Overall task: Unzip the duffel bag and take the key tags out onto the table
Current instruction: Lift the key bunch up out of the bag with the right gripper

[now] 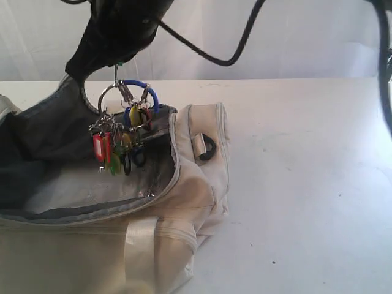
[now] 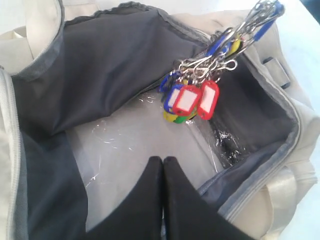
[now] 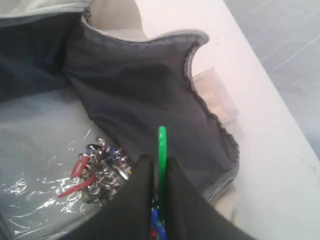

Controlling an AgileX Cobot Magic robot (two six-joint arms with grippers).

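Observation:
The cream-white duffel bag [image 1: 196, 184] lies unzipped on the white table [image 1: 306, 184], its dark grey lining [image 3: 150, 90] showing. My right gripper [image 1: 116, 64] hangs above the bag's mouth, shut on a green piece at the top of the bunch of key tags [image 1: 119, 144]. The bunch dangles from it on metal rings, red, blue, yellow and green tags [image 2: 192, 97] clear of the bag's floor. In the right wrist view the gripper [image 3: 159, 159] pinches the green piece and the bunch [image 3: 97, 172] hangs below. My left gripper [image 2: 163, 159] is shut and empty over the bag's interior [image 2: 290, 145].
A clear plastic sheet [image 2: 130, 145] covers the bag's floor. A black D-ring [image 1: 207, 149] sits on the bag's right end. Black cables [image 1: 214, 55] loop behind the arm. Bare tabletop [image 3: 260, 125] stretches to the right of the bag.

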